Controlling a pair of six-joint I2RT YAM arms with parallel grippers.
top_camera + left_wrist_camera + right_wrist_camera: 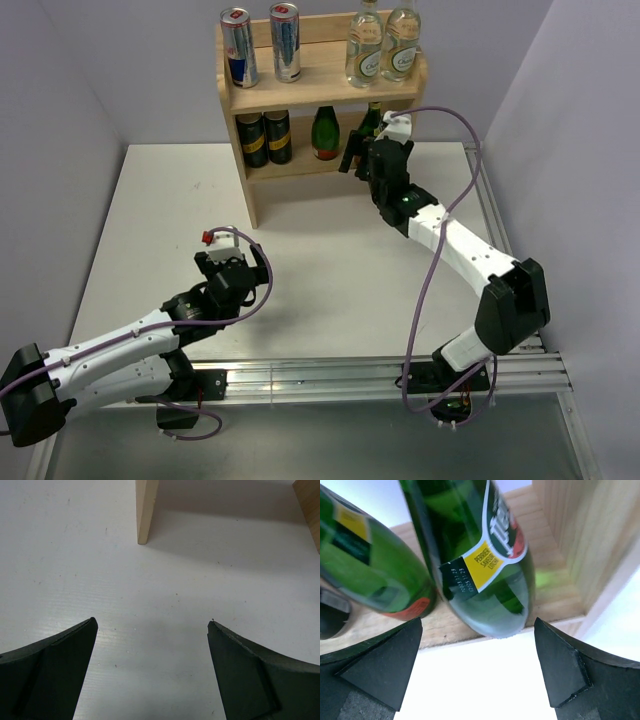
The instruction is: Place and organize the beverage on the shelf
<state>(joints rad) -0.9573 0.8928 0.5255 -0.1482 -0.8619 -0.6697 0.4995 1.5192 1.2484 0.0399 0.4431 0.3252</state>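
The wooden shelf stands at the back of the table. Its top tier holds two silver-and-blue cans and two clear bottles. The lower tier holds one green bottle and a second green bottle at the right. My right gripper is open in front of that second bottle. In the right wrist view this bottle stands at the shelf's front edge just beyond my open gripper, with the other green bottle to its left. My left gripper is open and empty over the table.
Two black-and-gold cans stand at the left of the lower tier. The shelf's right side panel is close beside the right bottle. The shelf's left panel foot lies ahead of my left gripper. Grey walls enclose the white table.
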